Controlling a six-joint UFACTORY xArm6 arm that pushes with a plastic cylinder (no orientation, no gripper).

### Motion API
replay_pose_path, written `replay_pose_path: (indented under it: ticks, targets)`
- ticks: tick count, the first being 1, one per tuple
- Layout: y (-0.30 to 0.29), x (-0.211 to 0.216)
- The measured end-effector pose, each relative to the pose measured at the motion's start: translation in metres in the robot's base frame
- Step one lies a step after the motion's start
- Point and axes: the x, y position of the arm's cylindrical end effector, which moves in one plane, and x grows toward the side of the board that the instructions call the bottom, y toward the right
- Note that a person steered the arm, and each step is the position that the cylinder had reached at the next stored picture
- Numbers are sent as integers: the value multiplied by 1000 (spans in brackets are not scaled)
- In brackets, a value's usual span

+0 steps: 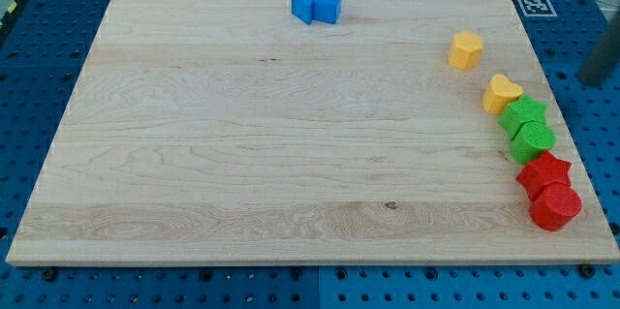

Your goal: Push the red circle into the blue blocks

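Note:
The red circle [555,206] lies near the board's bottom right corner, touching a red star [542,171] just above it. Two blue blocks [317,5] sit pressed together near the view's top, a little left of centre. My tip [588,78] shows at the view's right edge, off the board and over the blue base. It is well above and to the right of the red circle, touching no block.
Two green blocks, a star [524,113] and a circle [533,140], lie just above the red star. A yellow heart [502,93] and another yellow block [466,49] lie further up the right side. A black-and-white marker [534,4] sits at the board's top right corner.

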Motion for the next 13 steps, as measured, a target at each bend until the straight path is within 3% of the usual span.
replay_pose_path:
  ticks: [1,2,4,5,8,10,11,13]
  targets:
    - [-11,81]
    - [-53,126]
    - [-167,127]
    - [-184,117]
    - [-59,127]
    - [-47,182]
    - [-75,183]
    - [-198,176]
